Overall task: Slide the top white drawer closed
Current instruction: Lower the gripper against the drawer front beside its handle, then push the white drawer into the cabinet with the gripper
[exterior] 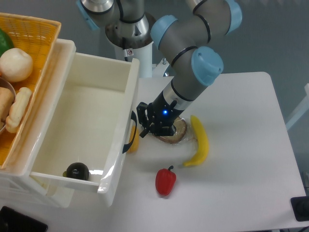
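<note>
Cream-white plastic, the top white drawer (84, 128) stands pulled fully out at the left of the surface (241, 183), a dark round item (77, 170) resting in its near corner. End effector (145, 126) sits just beside the curved black handle (130, 133); contact cannot be confirmed, nor whether its fingers are apart or together. Judgement: closing not begun; the whole push remains.
</note>
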{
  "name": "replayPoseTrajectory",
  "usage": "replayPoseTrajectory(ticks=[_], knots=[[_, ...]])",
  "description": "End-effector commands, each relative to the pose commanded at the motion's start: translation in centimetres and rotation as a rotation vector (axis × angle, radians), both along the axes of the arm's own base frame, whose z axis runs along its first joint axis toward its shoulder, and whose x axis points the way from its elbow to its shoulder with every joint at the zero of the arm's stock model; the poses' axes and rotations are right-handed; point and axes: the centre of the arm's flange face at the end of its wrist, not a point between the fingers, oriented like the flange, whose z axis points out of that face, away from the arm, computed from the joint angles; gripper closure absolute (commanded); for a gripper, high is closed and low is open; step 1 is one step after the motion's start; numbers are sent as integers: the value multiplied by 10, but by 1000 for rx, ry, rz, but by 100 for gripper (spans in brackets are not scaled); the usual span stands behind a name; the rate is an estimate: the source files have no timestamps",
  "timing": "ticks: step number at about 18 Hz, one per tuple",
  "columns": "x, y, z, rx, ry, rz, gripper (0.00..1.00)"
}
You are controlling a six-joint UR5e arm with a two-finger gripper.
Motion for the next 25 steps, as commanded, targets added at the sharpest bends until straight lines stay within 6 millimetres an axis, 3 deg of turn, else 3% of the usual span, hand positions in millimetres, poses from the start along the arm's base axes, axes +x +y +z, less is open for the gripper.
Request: replayPoseTrajectory(ticks=[14, 25], knots=[[14, 7, 4, 10, -18, -19, 100], [51, 31, 8, 27, -27, -87, 100]])
